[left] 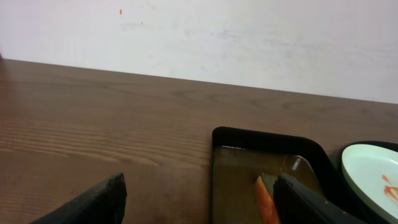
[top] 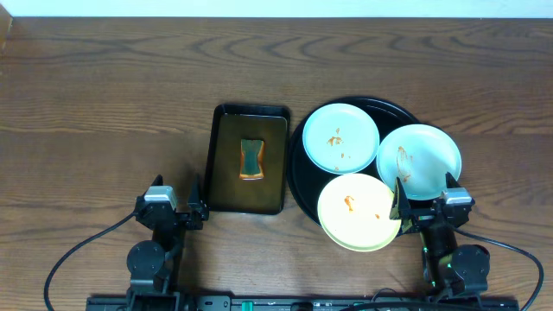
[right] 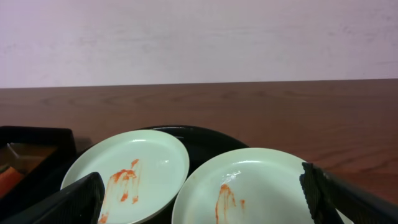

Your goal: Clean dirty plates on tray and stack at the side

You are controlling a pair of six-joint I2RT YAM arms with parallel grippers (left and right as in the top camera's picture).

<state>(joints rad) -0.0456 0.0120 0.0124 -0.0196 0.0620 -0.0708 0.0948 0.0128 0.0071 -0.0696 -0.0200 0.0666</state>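
Nearest of the three, the cream plate point(top: 356, 212) sat on the near side of the round black tray point(top: 296, 173), hanging over its near rim, with a few orange smears on it. Beyond it lay the left mint plate point(top: 340, 138), inside the tray at the far left, and the right mint plate point(top: 421, 161), which jutted past the right rim. Both were smeared with orange. The right gripper point(top: 425, 203) was raised at the near right of the tray with its arm folded back toward the near edge. Its fingers were spread wide and held nothing, and one finger overlapped the cream plate's right edge in the overhead view. Just left of the round tray stood a rectangular tray point(top: 223, 186) with a sponge point(top: 251, 158) in its middle. The left gripper point(top: 175, 207) sat beside that tray's near left corner, also spread wide and empty, pointing toward the far wall point(left: 199, 37) across the wooden table point(top: 104, 95).
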